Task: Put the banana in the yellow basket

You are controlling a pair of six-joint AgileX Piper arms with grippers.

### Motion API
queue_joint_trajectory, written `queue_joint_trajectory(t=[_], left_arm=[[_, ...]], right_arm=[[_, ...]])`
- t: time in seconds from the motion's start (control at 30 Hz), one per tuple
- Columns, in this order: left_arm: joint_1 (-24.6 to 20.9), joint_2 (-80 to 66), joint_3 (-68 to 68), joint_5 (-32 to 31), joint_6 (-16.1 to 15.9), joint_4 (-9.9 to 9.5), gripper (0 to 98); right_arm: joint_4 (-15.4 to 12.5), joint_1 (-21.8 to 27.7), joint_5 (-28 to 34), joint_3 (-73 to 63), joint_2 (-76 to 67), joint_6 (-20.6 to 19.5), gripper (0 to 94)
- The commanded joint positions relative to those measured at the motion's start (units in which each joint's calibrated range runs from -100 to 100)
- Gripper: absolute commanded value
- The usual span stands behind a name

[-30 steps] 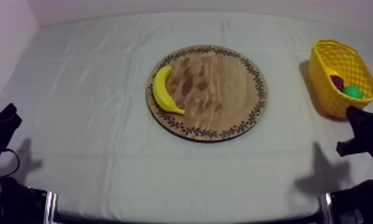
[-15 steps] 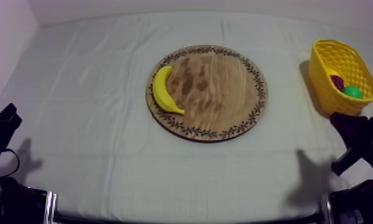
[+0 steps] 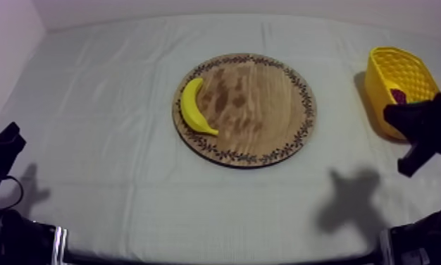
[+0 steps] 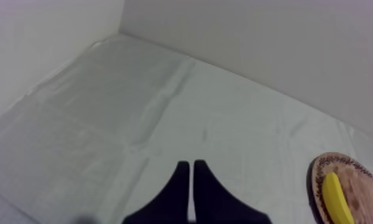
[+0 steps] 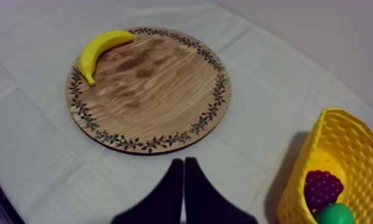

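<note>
Fingers of the right gripper [image 5: 183,162] lie together in a narrow wedge, holding nothing. It hangs above the grey-white cloth [image 3: 110,169] just in front of the yellow basket [image 3: 399,55], facing the wooden board [image 5: 147,89]. The left gripper [image 4: 192,165] is likewise closed and empty, low at its own side, well apart from the board.

The banana [image 3: 195,107] lies flat on the board, curved along the patterned rim on the side away from the basket, untouched.

Finding: the task appears to be at the approach step, with nothing grasped. The next move calls for the right arm to cross the board, part its fingers and come down across the banana's middle.

Other items: a bunch of grapes [image 5: 321,187] and a green fruit [image 5: 335,213] sit in the basket, with room beside them. Nothing stands between gripper and banana. The reach is long, and the basket close beside the arm could be knocked.
</note>
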Motion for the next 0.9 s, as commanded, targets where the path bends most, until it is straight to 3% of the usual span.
queue_joint_trajectory(t=[0.0,0.13,0.3,0.5,0.87], left_arm=[[-0.02,0.02,-0.02,-0.01,0.01,-0.01,0.1],[-0.02,0.02,-0.02,-0.01,0.01,-0.01,0.1],[-0.02,0.02,-0.02,-0.01,0.01,-0.01,0.1],[-0.02,0.02,-0.02,-0.01,0.01,-0.01,0.1],[-0.02,0.02,-0.02,-0.01,0.01,-0.01,0.1]], right_arm=[[0.33,-1.44,4.76,-11.7,12.64,-2.78,0.4],[-0.47,-3.67,13.56,-23.8,23.2,-3.48,0.4],[-3.64,-4.63,21.29,-35.96,34.78,-3.17,0.4],[-6.16,-4.97,26.66,-47.1,46.15,-4.6,0.4],[-7.11,-7.41,36.06,-66.25,64.32,-10.31,0.4]])
